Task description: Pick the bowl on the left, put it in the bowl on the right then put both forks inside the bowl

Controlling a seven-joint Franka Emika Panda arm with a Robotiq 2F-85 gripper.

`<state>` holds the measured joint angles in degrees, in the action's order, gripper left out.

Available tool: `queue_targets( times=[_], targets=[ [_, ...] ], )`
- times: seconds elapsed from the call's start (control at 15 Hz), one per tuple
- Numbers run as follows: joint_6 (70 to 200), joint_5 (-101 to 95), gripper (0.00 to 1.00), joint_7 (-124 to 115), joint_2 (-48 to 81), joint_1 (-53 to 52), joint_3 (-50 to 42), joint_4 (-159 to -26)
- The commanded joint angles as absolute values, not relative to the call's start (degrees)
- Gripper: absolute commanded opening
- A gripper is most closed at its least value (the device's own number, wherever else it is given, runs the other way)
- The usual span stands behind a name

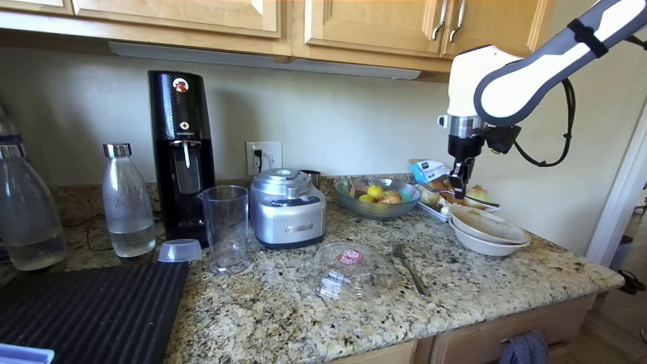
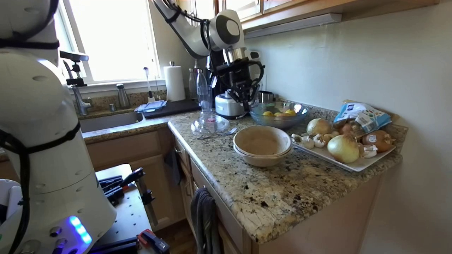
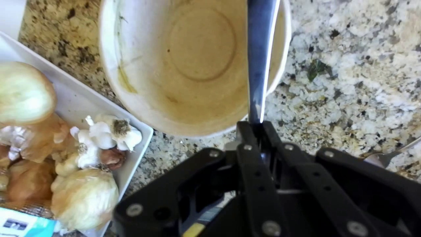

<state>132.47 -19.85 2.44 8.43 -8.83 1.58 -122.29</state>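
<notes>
Fork step: round off-white upper bowl sits in matching lower bowl, so likely placing slim shiny metal fork (tines unclear).
Next bowl move: probably over upper bowl, lower, let go; then silvery metal second fork.
Black two-finger gripper: fingers pinched on first fork.
Bowls: beneath and ahead of fingertips, wrist view.
Second fork: on speckled counter, right of fingertips, wrist view.
White-and-grey arm: reaching over counter, gripper pointing down.

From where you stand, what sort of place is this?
Probably a home kitchen: there's a sink, a food processor on the speckled counter, and wooden cabinets above.
</notes>
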Motion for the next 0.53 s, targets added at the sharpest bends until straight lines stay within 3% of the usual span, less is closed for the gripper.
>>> queue_targets(
  times=[0.0, 0.47],
  targets=[
    [126.8, -21.9, 0.05, -1.2, 4.7, -7.0, 1.2, -125.3],
    [117.4, -21.1, 0.05, -3.6, 6.7, -4.3, 0.0, -125.0]
  ],
)
